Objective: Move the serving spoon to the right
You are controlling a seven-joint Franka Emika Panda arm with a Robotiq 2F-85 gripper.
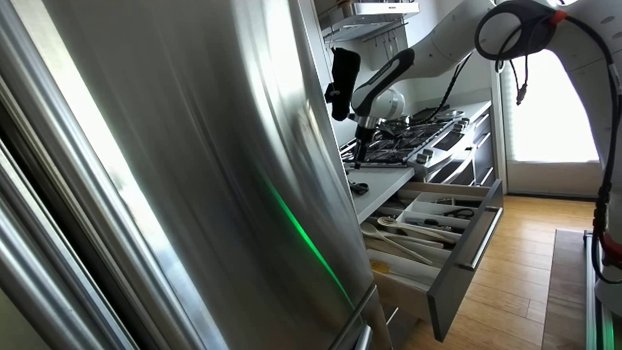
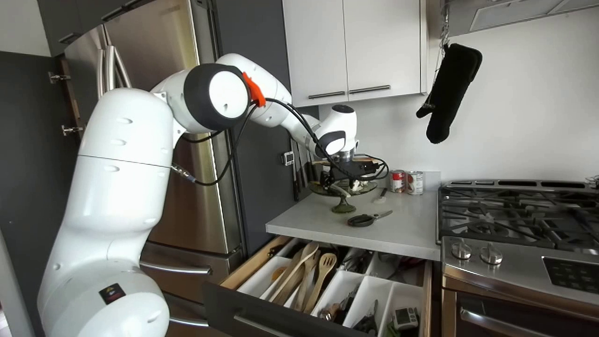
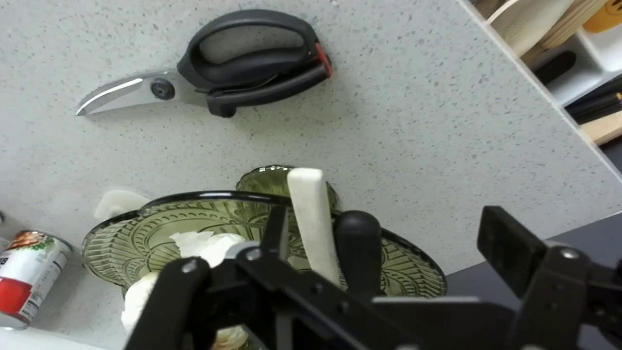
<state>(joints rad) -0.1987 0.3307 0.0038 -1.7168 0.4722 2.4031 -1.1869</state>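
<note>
Wooden spoons lie in the pulled-out drawer (image 2: 259, 323). One is a slotted spoon (image 2: 323, 276); beside it a plain wooden spoon (image 2: 304, 257) lies at a slant. Which of them is the serving spoon I cannot tell. In the wrist view a pale spoon bowl (image 3: 527, 24) shows at the top right corner. My gripper (image 3: 393, 238) is over the countertop at the green cake stand (image 3: 413, 267), away from the drawer, fingers wide apart. A white handle (image 3: 311, 214) and a black handle (image 3: 358, 243) appear between the fingers; neither is gripped.
Black-handled shears (image 3: 262, 92) lie on the counter between stand and drawer. White garlic-like pieces (image 3: 209, 245) sit on the stand. Cans (image 2: 398, 181) stand behind it. The fridge (image 1: 194, 146) borders the counter on one side, the gas stove (image 2: 514, 229) on the opposite side.
</note>
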